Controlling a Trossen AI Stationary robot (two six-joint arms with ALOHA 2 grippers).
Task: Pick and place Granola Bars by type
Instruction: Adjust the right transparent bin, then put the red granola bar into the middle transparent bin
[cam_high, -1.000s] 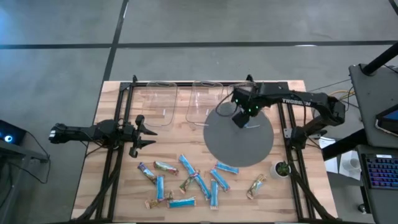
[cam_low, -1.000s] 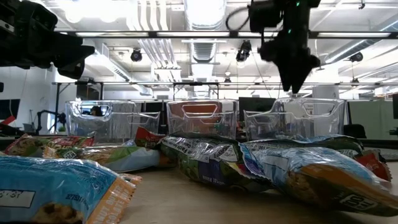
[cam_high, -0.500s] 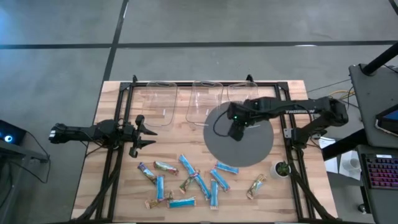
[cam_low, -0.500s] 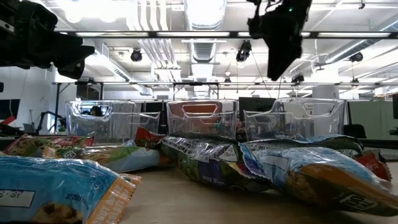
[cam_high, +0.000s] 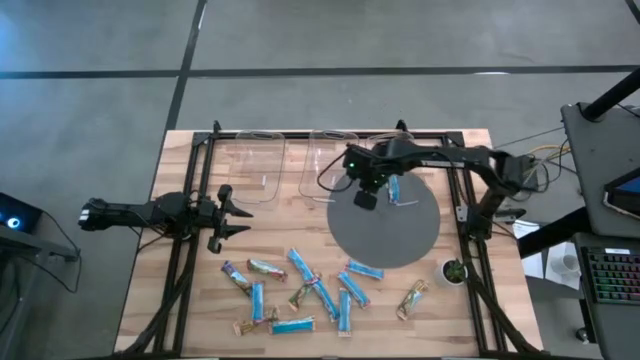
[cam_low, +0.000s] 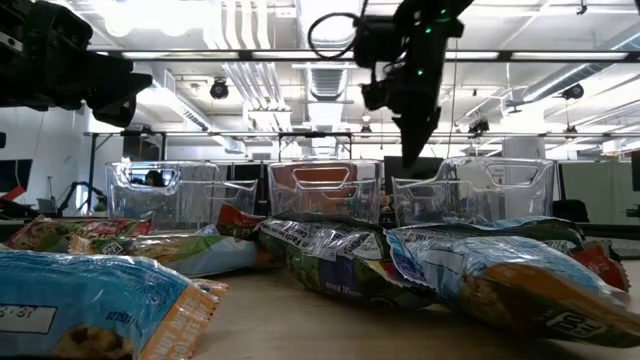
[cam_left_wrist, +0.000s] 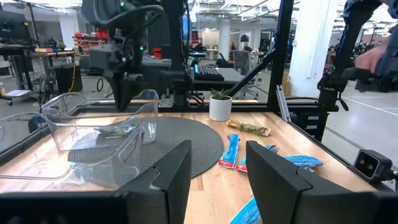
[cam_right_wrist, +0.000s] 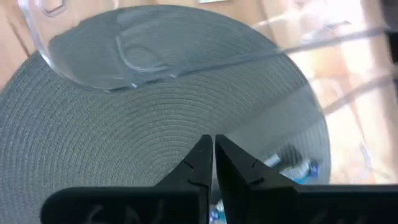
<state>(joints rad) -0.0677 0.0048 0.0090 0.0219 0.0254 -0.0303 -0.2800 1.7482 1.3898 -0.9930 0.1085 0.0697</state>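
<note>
Since 1 second ago the right arm has swung from the far right bin toward the middle of the table, and its right gripper (cam_high: 365, 196) has gone from parted to pressed together, holding nothing, above the far edge of the round grey mat (cam_high: 405, 240). On the wooden table (cam_high: 190, 310), 3 clear plastic bins (cam_high: 252, 160) stand in a row along the far side; a blue bar (cam_high: 394, 189) lies in the right-hand bin, just beside the right gripper. The left arm waits well apart over the table's left side, the left gripper (cam_high: 238, 212) with its fingers apart and empty. About 12 Granola Bars (cam_high: 318, 292), blue, tan and dark-wrapped, lie scattered on the near part of the table, 1 blue bar (cam_high: 365, 269) overlapping the mat's near edge. A small potted plant (cam_high: 452, 270) stands beside the mat at the right.
</note>
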